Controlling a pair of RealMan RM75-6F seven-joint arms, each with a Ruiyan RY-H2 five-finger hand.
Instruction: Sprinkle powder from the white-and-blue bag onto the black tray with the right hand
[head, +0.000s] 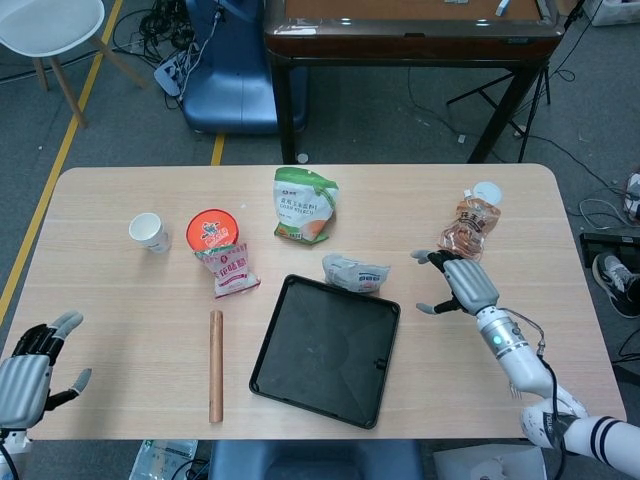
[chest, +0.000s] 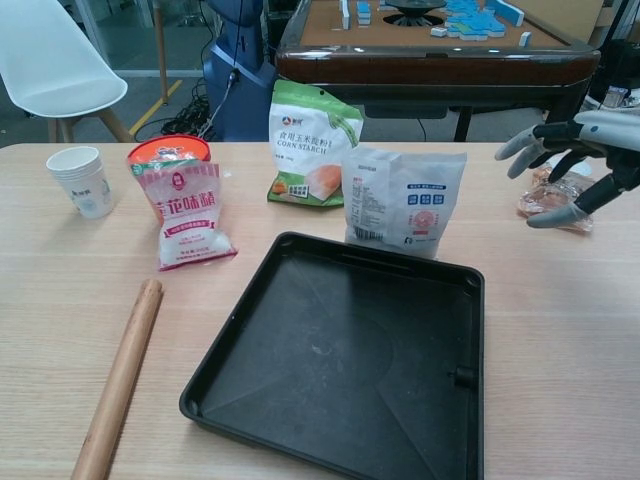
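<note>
Black and square, the tray (head: 326, 349) lies on the tabletop (head: 120, 290) near the middle of the front edge, turned a little askew. The white-and-blue bag (chest: 404, 201) stands upright just behind the tray's far rim, touching it or nearly so; in the head view it shows as a pale crumpled pouch (head: 355, 272) at the tray's far right corner.

The right hand (head: 462, 283) hovers above the table to the right of the bag, fingers spread and reaching toward it, holding nothing and apart from it. In the chest view the same hand (chest: 575, 160) enters from the right edge with its fingers (chest: 520, 145) fanned out, in front of a clear pouch with a white cap (head: 470, 222) that lies toward the far right corner.

The left hand (head: 30, 365) sits at the front left corner of the tabletop, fingers apart, holding nothing.

A wooden rolling pin (head: 215, 364) lies left of the tray, pointing away from the front edge. Behind it a pink-and-white packet (head: 229, 268) leans against an orange-lidded tub (head: 212, 229), with a paper cup (head: 149, 231) further left. A green-and-white corn starch bag (head: 304, 204) lies near the middle of the far edge.
</note>
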